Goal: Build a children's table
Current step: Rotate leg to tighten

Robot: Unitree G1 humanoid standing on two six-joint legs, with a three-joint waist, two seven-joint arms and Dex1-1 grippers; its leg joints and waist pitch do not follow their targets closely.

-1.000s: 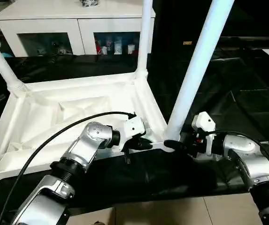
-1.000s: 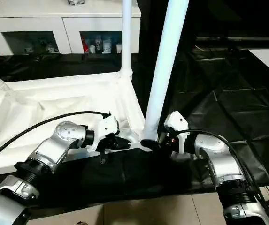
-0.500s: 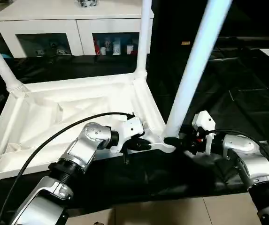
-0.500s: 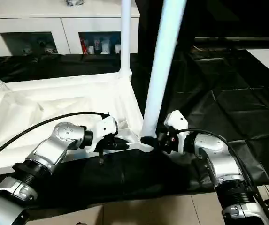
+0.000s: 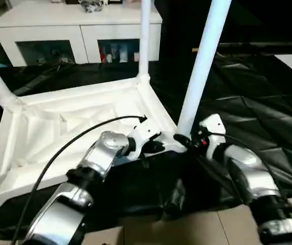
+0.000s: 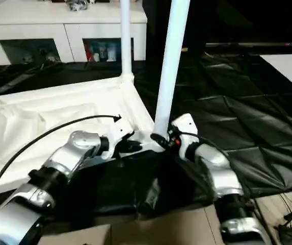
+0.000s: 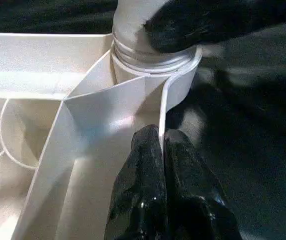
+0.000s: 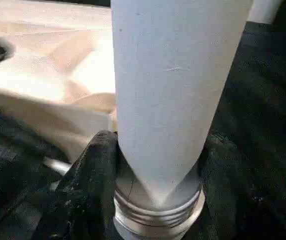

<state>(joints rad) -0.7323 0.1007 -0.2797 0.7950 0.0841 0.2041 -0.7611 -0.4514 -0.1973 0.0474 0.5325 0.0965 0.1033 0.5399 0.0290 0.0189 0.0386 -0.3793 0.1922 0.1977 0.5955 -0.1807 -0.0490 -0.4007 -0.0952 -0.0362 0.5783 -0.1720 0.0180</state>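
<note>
Two claws gripping, leg [image 5: 199,71] in socket [image 7: 155,65]

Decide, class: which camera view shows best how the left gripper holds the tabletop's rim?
The left wrist view: the left gripper is seen close, shut on the tabletop's rim beside the corner socket. Both eye views show it small; the right wrist view omits it.

No words, numbers or signs can be read on anything here.
</note>
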